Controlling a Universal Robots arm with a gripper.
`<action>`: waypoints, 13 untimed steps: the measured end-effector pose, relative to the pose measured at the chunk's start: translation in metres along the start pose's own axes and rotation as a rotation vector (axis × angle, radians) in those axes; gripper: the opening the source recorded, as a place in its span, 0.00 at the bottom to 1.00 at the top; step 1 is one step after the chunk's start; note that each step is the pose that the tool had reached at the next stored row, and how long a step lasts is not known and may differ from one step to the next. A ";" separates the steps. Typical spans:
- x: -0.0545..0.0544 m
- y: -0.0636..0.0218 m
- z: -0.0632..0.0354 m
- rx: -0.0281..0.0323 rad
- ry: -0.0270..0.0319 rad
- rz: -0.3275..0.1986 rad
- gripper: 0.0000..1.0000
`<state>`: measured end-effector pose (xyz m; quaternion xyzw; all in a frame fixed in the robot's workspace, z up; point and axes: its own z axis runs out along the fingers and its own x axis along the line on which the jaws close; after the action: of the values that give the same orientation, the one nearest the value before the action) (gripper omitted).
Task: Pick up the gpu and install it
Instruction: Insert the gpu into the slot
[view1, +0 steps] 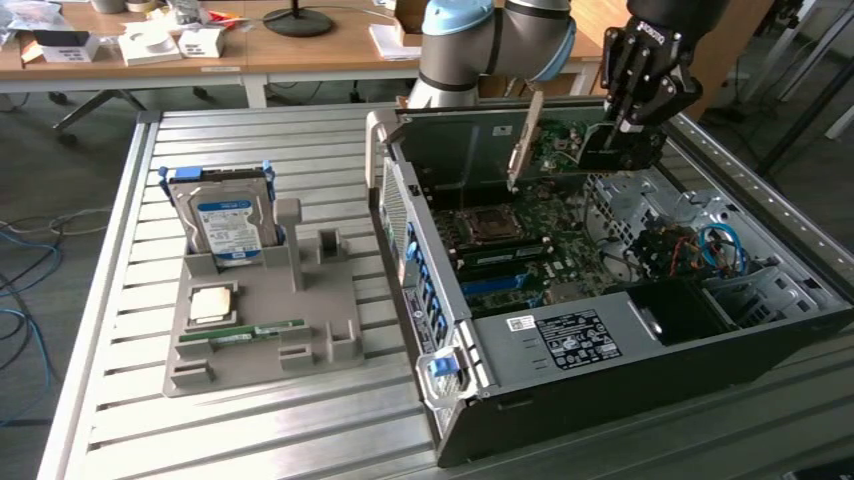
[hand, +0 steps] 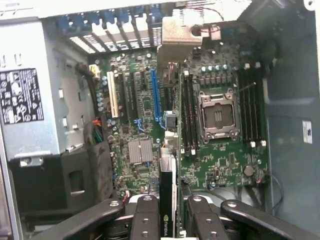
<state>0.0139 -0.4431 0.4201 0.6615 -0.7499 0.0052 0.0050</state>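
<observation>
Holding the gpu (view1: 603, 152) edge-down inside the open case (view1: 561, 345).
My gripper (view1: 622, 128) is pinched on the card's upper edge. The card hangs over the motherboard (hand: 225, 160), beside the blue slot (hand: 156, 100), and I cannot tell whether they touch. Its bracket (view1: 525, 140) faces the rear wall. The hard drive (view1: 227, 220) stands well apart in the grey holder (view1: 267, 355).

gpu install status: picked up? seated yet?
Done: pickup; the gripper is shut on the gpu. In hand: card held edge-down above the motherboard in the open case. Left: seating; the blue slot beside it looks empty.
</observation>
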 end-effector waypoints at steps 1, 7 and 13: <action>0.000 0.0000 0.0000 0.0003 0.0004 -0.014 0.26; 0.000 0.0000 0.0001 0.0010 0.0014 -0.057 0.26; 0.000 0.0041 0.0001 0.0020 0.0013 -0.058 0.26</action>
<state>0.0098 -0.4431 0.4200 0.6830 -0.7303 0.0063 0.0050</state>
